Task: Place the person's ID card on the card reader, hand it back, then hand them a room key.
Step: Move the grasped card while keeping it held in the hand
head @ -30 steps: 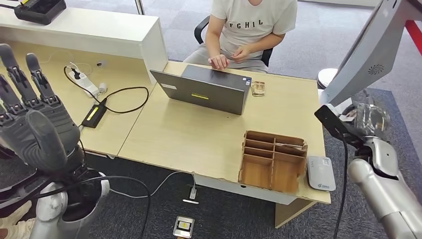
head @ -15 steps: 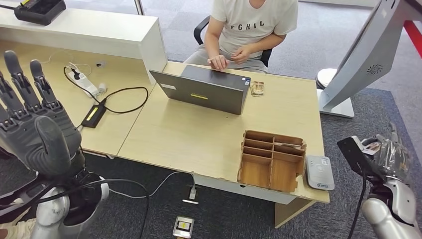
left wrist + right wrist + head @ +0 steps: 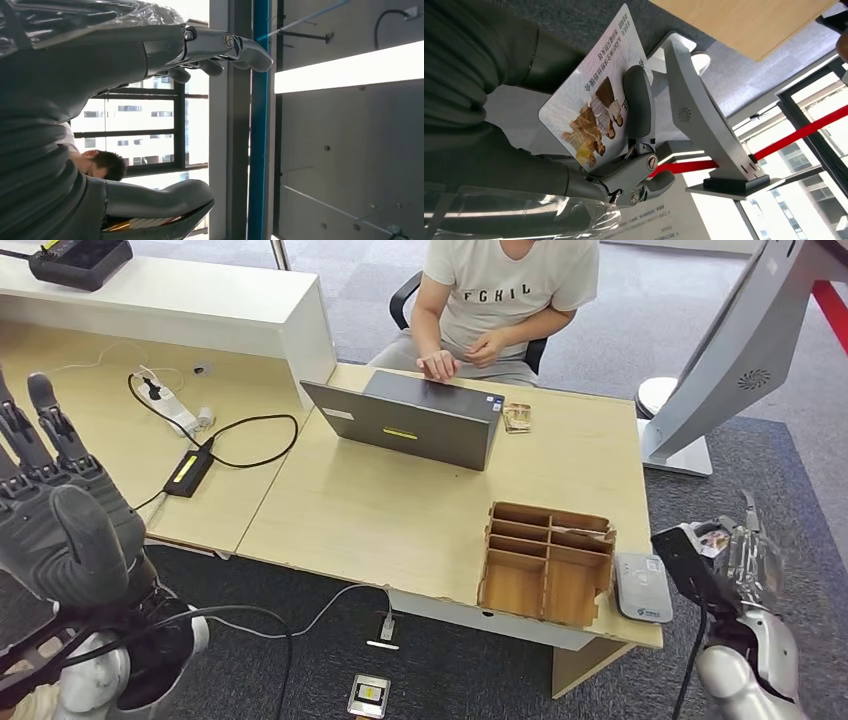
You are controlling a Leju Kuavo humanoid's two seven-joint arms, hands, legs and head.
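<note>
My right hand hangs low beside the desk's right front corner, just right of the white card reader. It pinches the ID card, a white card with a printed picture and text, between thumb and a finger. A corner of the ID card shows in the head view. My left hand is raised at the left with its fingers spread and nothing in it; the left hand looks the same from the wrist. The person sits behind the desk, hands together at the far edge.
An open wooden organizer stands left of the reader. A grey laptop sits at the far side, with a small stack of cards at its right. Cables and a power strip lie on the left desk. A grey stand rises at right.
My right hand has dropped from high at the right to low beside the card reader, still holding the card. My left hand has sunk a little and moved left.
</note>
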